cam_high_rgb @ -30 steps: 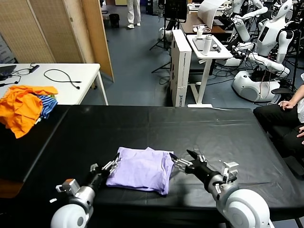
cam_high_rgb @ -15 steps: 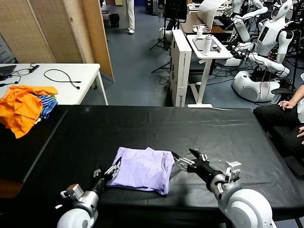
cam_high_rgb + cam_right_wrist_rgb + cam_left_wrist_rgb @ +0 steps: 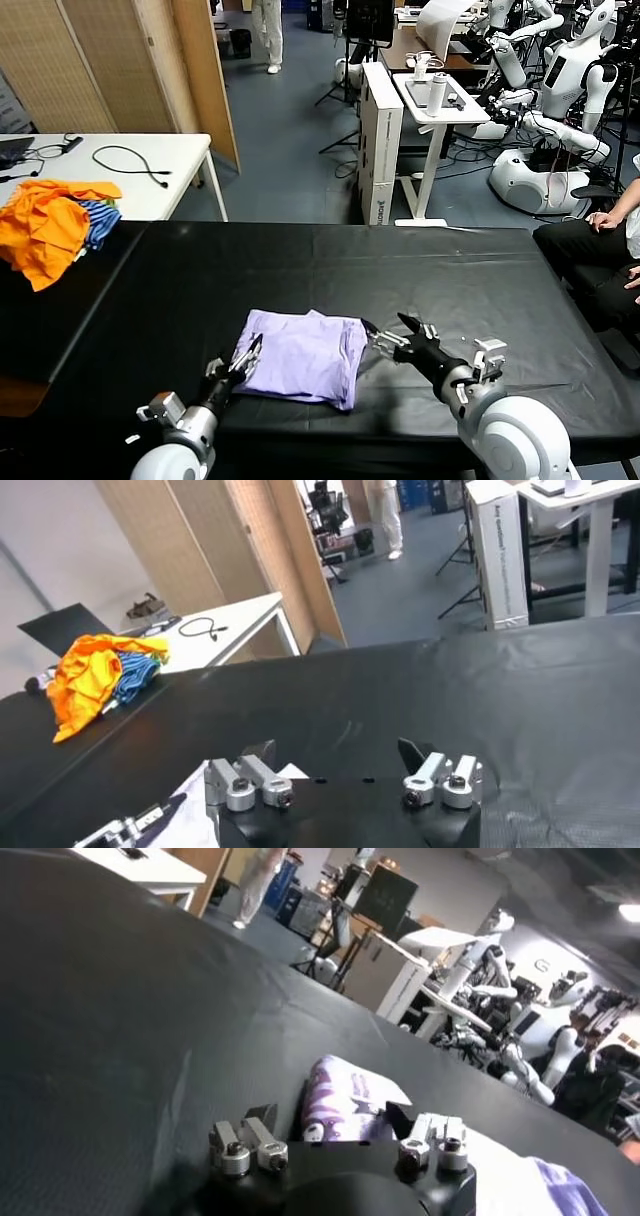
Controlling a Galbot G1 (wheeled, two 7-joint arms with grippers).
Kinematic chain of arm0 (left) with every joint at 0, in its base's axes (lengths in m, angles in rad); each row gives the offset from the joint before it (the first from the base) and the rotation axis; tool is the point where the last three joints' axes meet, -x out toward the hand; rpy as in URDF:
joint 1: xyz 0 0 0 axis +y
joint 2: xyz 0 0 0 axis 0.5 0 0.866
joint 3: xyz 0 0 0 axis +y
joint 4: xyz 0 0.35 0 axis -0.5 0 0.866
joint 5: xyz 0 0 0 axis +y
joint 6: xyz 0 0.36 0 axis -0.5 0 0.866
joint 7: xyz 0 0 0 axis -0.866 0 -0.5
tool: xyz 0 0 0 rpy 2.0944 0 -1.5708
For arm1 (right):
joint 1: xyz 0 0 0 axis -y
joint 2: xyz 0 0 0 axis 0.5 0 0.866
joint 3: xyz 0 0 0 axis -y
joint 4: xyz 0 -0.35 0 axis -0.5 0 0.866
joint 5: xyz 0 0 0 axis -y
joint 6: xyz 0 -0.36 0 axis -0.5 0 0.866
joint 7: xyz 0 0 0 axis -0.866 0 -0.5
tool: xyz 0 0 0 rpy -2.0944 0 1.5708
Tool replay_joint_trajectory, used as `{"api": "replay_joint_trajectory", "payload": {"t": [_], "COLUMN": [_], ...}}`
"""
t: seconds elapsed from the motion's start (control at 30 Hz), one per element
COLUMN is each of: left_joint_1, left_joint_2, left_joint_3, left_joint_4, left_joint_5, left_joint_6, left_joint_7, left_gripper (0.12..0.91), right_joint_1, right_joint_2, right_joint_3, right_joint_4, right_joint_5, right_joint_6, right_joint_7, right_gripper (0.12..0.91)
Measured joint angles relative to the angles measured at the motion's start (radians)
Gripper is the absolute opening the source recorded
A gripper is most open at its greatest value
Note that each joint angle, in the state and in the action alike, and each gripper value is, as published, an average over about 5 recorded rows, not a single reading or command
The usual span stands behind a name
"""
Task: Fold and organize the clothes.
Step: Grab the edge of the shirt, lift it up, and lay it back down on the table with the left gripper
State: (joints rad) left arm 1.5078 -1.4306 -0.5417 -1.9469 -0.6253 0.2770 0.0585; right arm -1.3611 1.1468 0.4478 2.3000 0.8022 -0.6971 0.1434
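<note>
The pale lavender T-shirt lies folded into a rough rectangle near the front edge of the black table. My left gripper is open at the shirt's left front corner, low over the table. In the left wrist view the shirt's folded edge with purple print lies between the spread fingers. My right gripper is open just right of the shirt's right edge, empty. In the right wrist view a pale corner of the shirt shows beside its finger.
A pile of orange and blue-striped garments lies at the table's far left. A white table with cables stands behind it. A seated person is at the right. Other robots and a white stand are in the background.
My left gripper has lowered and shifted slightly right at the shirt's left edge. My right gripper has shifted slightly right and back. The shirt has stayed in place.
</note>
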Motion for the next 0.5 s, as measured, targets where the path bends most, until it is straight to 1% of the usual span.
{"api": "replay_joint_trajectory", "payload": {"t": [0.03, 0.13, 0.17, 0.3, 0.37, 0.5], "left_joint_1": [0.000, -0.001, -0.002, -0.002, -0.003, -0.009], "left_joint_2": [0.001, 0.002, 0.003, 0.007, 0.012, 0.030], "left_joint_3": [0.000, -0.002, -0.003, -0.006, -0.007, -0.019], "left_joint_4": [0.000, 0.000, 0.000, -0.006, -0.012, -0.029], "left_joint_5": [-0.007, -0.031, -0.039, -0.064, -0.061, -0.009], "left_joint_6": [0.000, 0.004, 0.007, 0.023, 0.028, 0.032], "left_joint_7": [0.000, 0.000, -0.001, -0.004, -0.008, -0.021], "left_gripper": [0.722, 0.551, 0.475, 0.239, 0.185, 0.188], "right_joint_1": [0.000, 0.002, 0.003, 0.005, 0.005, 0.006], "right_joint_2": [0.001, 0.003, 0.004, 0.006, 0.008, 0.012], "right_joint_3": [0.000, -0.002, -0.003, -0.004, -0.005, -0.006], "right_joint_4": [-0.001, -0.006, -0.008, -0.013, -0.016, -0.023], "right_joint_5": [0.000, -0.002, -0.002, -0.005, -0.006, -0.011], "right_joint_6": [0.000, 0.000, 0.000, 0.001, 0.001, 0.004], "right_joint_7": [0.000, 0.000, 0.000, 0.000, 0.000, 0.000], "right_gripper": [0.907, 0.907, 0.907, 0.907, 0.907, 0.907]}}
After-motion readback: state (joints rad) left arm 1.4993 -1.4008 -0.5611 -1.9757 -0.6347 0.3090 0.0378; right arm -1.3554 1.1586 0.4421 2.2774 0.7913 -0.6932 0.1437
